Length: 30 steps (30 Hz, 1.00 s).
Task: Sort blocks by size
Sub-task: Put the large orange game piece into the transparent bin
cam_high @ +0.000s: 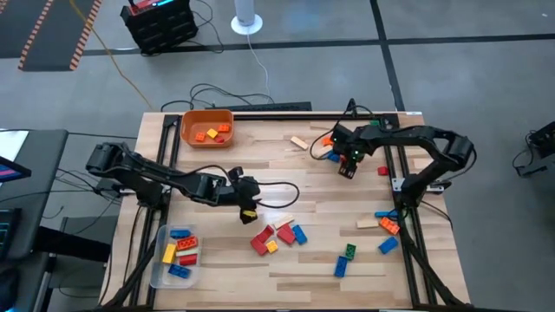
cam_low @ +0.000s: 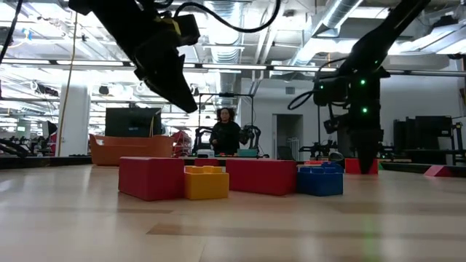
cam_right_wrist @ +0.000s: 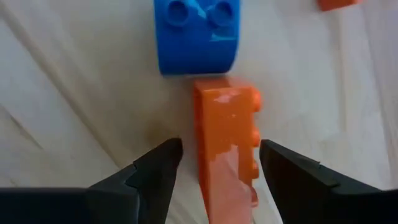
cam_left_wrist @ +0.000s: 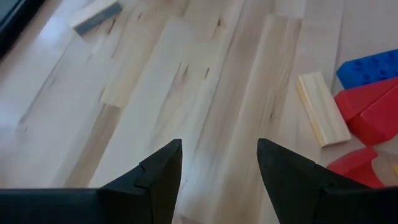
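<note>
My right gripper [cam_right_wrist: 221, 155] points down at the far right part of the table [cam_high: 348, 169] and is open. Its fingers stand on either side of an orange block [cam_right_wrist: 225, 134] that lies on its side on the wood, and they do not touch it. A blue block [cam_right_wrist: 198, 37] sits studs up just beyond. My left gripper [cam_left_wrist: 219, 155] is open over bare wood near the table's middle [cam_high: 247, 210]. Ahead of it lie a tan block [cam_left_wrist: 321, 109], red blocks [cam_left_wrist: 373, 109] and a blue block [cam_left_wrist: 370, 67].
An orange bin [cam_high: 206, 127] with orange blocks stands at the far left. A clear tub [cam_high: 176, 254] with several blocks stands at the near left. Loose blocks lie near the middle [cam_high: 277, 234], at the near right [cam_high: 345, 258] and by the right edge [cam_high: 386, 221].
</note>
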{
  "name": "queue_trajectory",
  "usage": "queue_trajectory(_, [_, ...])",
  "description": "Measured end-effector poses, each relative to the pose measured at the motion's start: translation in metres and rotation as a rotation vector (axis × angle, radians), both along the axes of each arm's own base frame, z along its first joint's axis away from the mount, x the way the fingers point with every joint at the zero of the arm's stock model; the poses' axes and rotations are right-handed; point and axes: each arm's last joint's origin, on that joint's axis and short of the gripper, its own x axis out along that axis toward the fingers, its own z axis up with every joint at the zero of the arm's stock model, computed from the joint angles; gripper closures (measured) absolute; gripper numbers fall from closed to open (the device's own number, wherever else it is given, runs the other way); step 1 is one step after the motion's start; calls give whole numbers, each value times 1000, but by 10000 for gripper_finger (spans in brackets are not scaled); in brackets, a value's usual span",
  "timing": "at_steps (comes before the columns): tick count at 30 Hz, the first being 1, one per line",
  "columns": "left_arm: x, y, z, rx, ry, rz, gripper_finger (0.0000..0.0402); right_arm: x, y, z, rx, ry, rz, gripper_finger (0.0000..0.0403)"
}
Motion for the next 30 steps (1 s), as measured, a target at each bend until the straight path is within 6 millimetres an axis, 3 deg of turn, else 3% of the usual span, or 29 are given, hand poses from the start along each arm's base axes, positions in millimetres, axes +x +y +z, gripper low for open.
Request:
queue_trajectory(5, [1,0,1,25,-6,-29,198,7,5,-6,18,26,19,222])
queue_trajectory(9, [2,-1,2,109,17,-91,198,13,11,3,-9,-5,43,290])
queue_trajectory(14, [6,-2,6,162,-19,-138,198,20,25,39,-58,-169,94,290])
queue_trajectory(20, [12,-13,15,191,-120,-241,198,23,65,79,98,-495,297,290])
queue_trajectory(25, [21,-16,22,209,-237,-268,198,43,105,97,96,-790,490,289])
queue_trajectory(30, [33,-13,19,191,-319,-247,198,64,142,97,72,-924,623,280])
